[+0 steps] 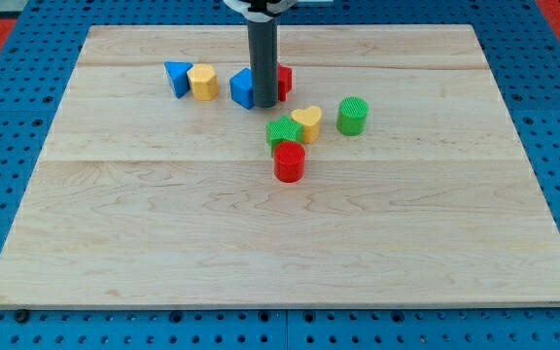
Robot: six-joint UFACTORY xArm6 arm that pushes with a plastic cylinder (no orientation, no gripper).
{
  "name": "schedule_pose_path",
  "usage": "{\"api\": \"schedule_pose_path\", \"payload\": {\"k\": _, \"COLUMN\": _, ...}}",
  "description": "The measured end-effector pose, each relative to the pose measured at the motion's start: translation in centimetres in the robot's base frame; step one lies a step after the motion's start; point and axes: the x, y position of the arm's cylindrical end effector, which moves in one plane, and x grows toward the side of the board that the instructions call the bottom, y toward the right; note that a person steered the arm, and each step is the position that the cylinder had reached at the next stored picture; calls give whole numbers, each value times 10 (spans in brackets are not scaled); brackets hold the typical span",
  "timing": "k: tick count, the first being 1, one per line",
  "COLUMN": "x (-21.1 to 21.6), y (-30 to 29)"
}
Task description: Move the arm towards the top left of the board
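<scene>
A pale wooden board (280,243) is seen lying on a blue pegboard surface (8,126), and the dark rod is seen coming down from the view's top so that my tip (262,104) is planted in the board's upper middle, well right of the top left corner. No gripper is fitted, so nothing is grasped: the tip is wedged between a blue block (242,88) and a partly hidden red block (284,80). Further left a blue triangle (177,78) is touched by a yellow block (202,82), while below the tip a red cylinder (289,161), a green cylinder (352,116), a green block (282,131) and a yellow heart (307,122) are gathered.
</scene>
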Motion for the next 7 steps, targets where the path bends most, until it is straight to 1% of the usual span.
{"api": "schedule_pose_path", "payload": {"k": 2, "x": -4, "y": -14}}
{"api": "schedule_pose_path", "payload": {"k": 4, "x": -4, "y": -5}}
{"api": "schedule_pose_path", "payload": {"k": 5, "x": 6, "y": -1}}
{"api": "schedule_pose_path", "payload": {"k": 7, "x": 10, "y": -1}}
